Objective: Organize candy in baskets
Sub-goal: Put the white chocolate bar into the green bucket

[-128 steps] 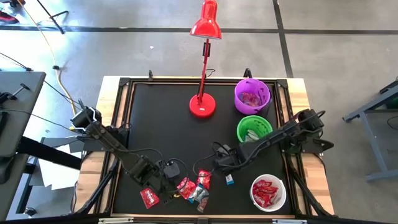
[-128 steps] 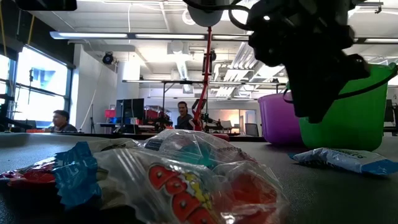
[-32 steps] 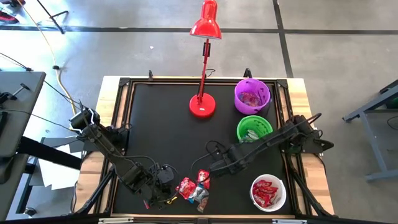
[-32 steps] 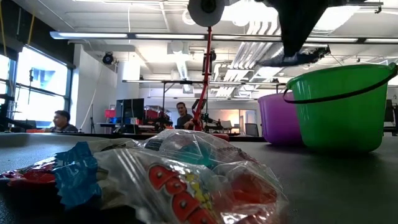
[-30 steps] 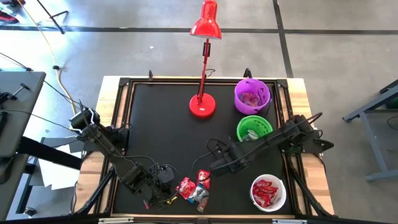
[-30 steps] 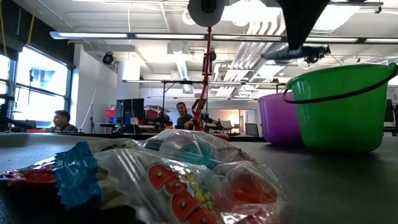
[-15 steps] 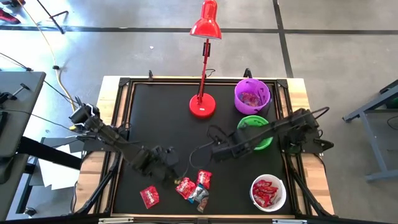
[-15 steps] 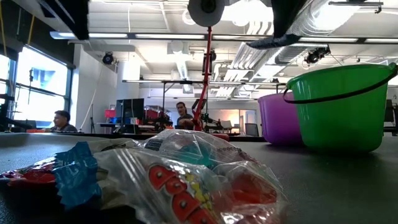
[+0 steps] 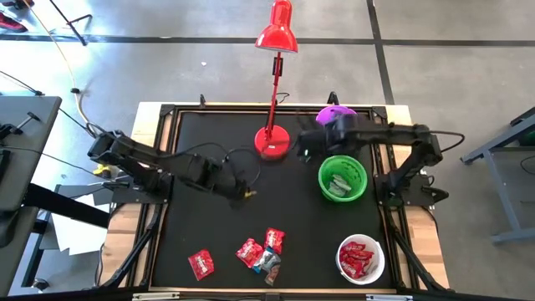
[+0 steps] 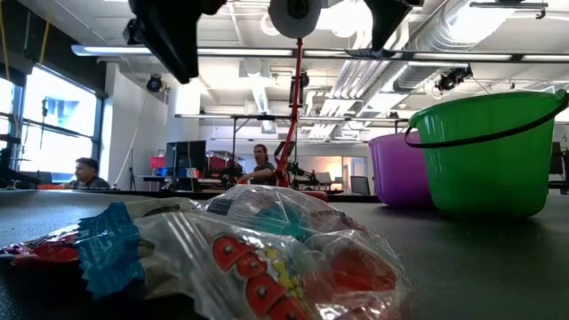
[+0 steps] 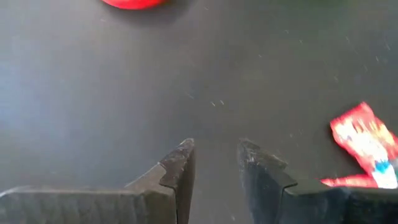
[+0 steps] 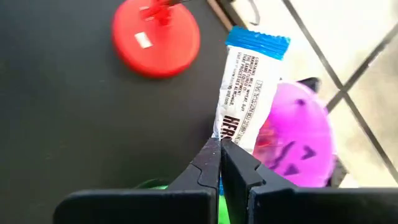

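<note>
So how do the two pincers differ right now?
The left pincer is open with nothing between its fingers, hanging over bare black table left of centre. The right pincer is shut on a blue-and-white candy, up beside the red lamp base, near the purple tub and the green tub. Both are off the table.

Right gripper [image 12: 220,149] pinched shut, left gripper [image 11: 216,163] parted
</note>
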